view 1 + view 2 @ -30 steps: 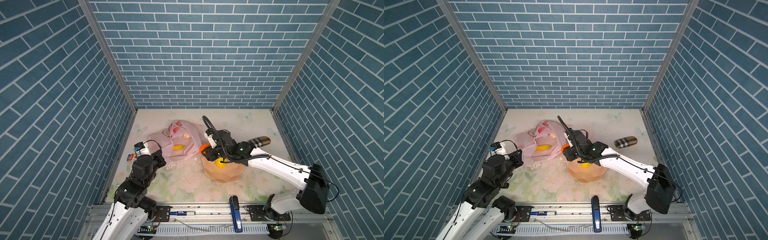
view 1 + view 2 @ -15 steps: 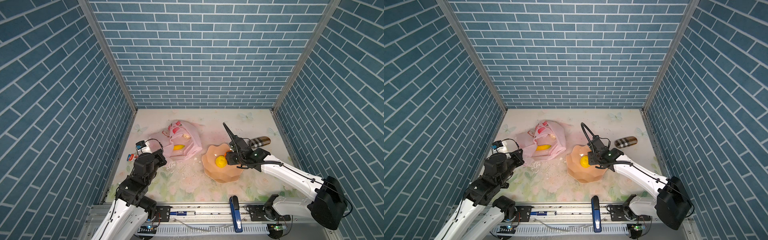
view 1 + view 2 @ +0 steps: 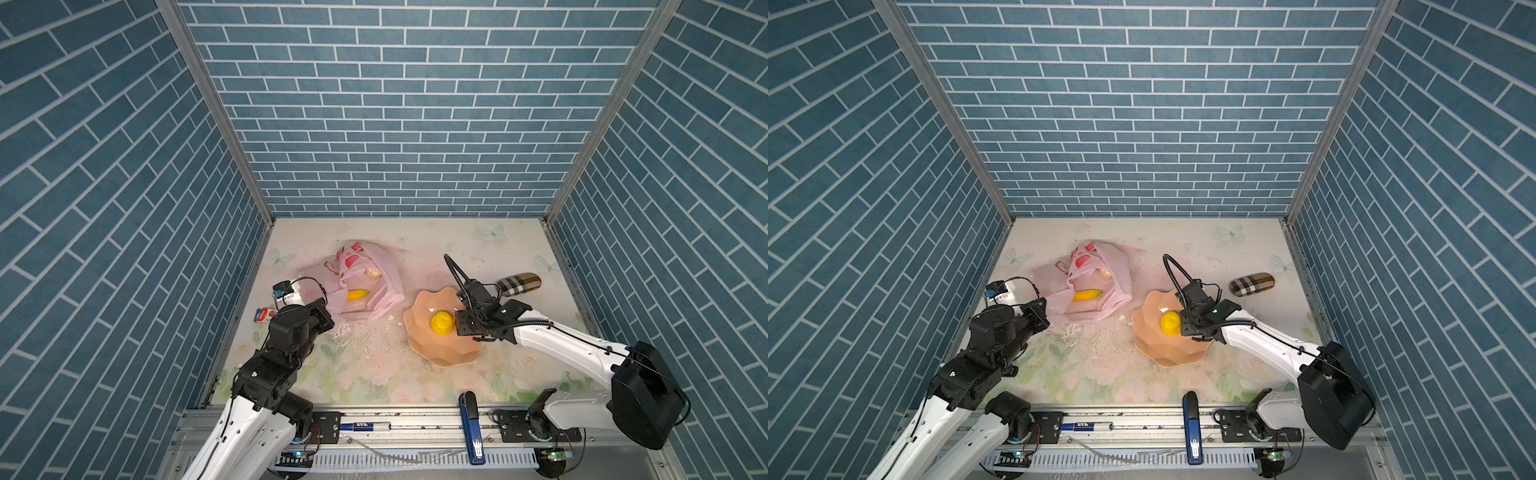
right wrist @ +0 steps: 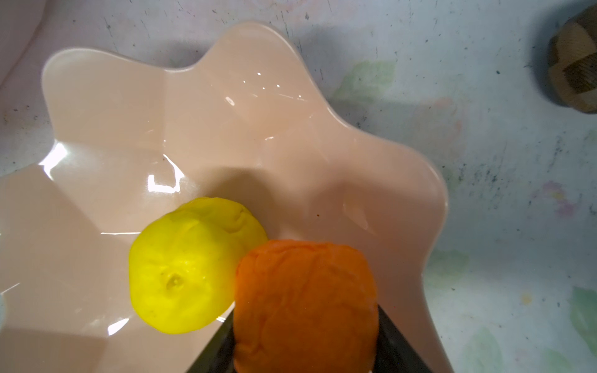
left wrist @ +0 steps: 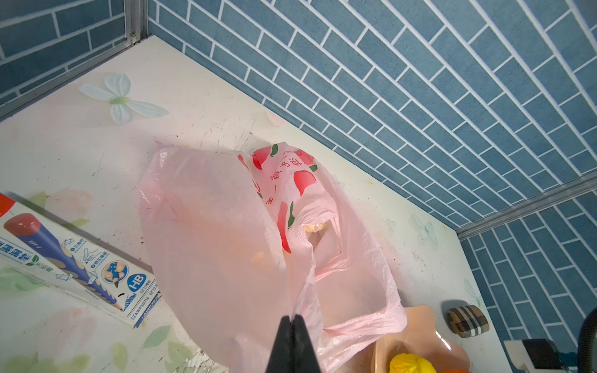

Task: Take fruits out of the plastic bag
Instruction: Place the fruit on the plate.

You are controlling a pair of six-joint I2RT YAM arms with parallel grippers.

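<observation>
My right claw (image 4: 305, 326), half apart, clamps the orange (image 4: 305, 290) above the bowl (image 4: 226, 113), beside the lemon (image 4: 190, 264); left claw (image 5: 292, 323), together, pinches the bag (image 5: 219, 232).

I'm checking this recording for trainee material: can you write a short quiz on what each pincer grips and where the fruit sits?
1. Multiple choice: the right pincer holds A) a small round orange toy fruit, B) a red apple, C) nothing.
2. True or false: the yellow toy lemon lies in the peach-coloured petal-edged bowl.
3. Short answer: the left pincer pinches the thin pale-pink plastic bag; which yellow fruit shows inside it?
Key: 1 A; 2 true; 3 the curved yellow banana.
</observation>
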